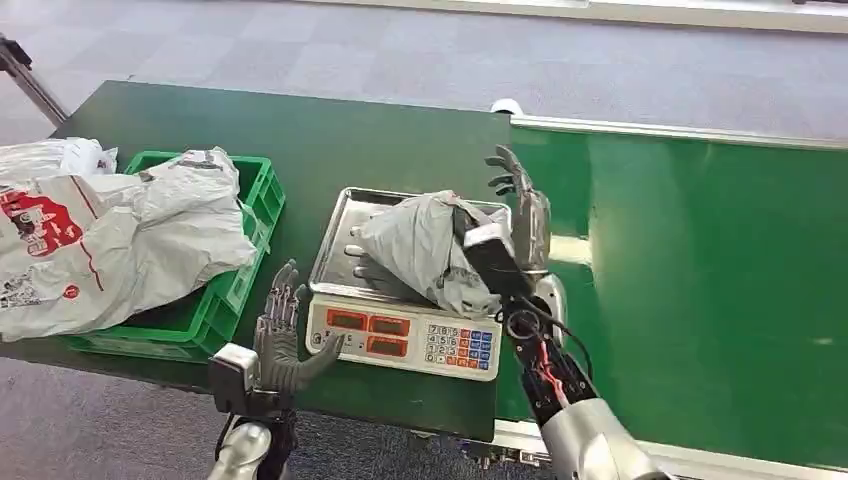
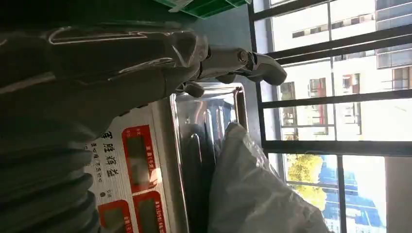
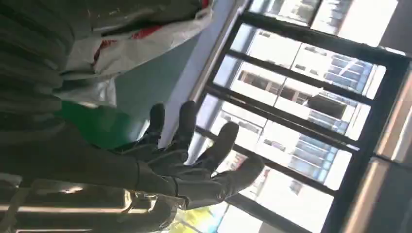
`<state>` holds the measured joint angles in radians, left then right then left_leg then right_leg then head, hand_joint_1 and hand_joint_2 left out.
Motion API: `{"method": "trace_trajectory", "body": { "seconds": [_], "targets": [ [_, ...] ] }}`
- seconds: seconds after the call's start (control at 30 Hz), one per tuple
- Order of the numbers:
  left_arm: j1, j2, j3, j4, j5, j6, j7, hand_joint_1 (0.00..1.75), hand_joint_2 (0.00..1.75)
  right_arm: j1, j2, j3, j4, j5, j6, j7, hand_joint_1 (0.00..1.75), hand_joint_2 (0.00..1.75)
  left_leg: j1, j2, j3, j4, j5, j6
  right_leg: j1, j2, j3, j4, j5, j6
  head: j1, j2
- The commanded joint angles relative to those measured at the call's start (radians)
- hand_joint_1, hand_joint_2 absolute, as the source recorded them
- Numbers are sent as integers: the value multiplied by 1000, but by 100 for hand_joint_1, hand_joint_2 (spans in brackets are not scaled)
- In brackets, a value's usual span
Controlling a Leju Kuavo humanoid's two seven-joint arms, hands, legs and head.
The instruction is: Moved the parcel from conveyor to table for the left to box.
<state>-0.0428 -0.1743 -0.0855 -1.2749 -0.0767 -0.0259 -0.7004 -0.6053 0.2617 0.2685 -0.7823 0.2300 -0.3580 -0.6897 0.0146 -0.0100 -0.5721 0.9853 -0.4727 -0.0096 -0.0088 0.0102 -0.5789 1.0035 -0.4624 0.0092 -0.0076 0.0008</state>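
Note:
A crumpled grey plastic parcel [image 1: 430,250] lies on the steel pan of a white electronic scale [image 1: 405,340] at the table's front; its grey wrap [image 2: 252,194] shows at the lower middle of the left wrist view. My right hand [image 1: 520,205] stands just right of the parcel, fingers spread and raised, holding nothing; those spread fingers [image 3: 194,150] appear against windows. My left hand [image 1: 285,340] hovers open at the scale's front left corner, thumb toward the display. A green crate [image 1: 235,290] at the left holds several white and grey bagged parcels [image 1: 120,235].
The green conveyor belt [image 1: 700,270] runs along the right, its silver rail [image 1: 680,132] at the far side. The dark green table [image 1: 330,140] carries the scale and crate. Grey carpet floor surrounds it.

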Motion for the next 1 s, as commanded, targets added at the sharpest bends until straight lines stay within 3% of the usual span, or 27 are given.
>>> {"method": "trace_trajectory", "body": {
  "seconds": [0.03,0.27,0.3,0.57,1.0],
  "targets": [
    [-18,4,-12,31,-9,-2,2,0,175,223,-94,-40,-354,-168,19,-8,0,175,0,-6,0,-1,0,1,0,-7,3,-1,-1,0,0,0],
    [-27,7,-12,34,-11,-9,2,0,175,176,-100,-19,-114,-116,119,-8,0,175,0,-1,1,-2,1,1,0,-2,2,-2,0,0,0,0],
    [-28,7,-12,38,-11,-12,2,0,175,186,-98,-30,-139,-138,156,-8,0,175,0,0,2,-2,1,1,0,-2,3,-3,1,0,0,0],
    [-26,0,-10,38,-8,-14,2,0,175,373,-100,-48,-530,-133,106,-8,0,175,-1,-3,0,-1,-1,1,0,-4,2,-1,-1,0,0,0],
    [-11,-6,-3,18,-19,5,2,0,175,438,-83,-77,-605,-153,71,-8,0,175,-1,0,0,-1,0,1,0,-1,0,-1,0,0,0,0]
  ]
}}
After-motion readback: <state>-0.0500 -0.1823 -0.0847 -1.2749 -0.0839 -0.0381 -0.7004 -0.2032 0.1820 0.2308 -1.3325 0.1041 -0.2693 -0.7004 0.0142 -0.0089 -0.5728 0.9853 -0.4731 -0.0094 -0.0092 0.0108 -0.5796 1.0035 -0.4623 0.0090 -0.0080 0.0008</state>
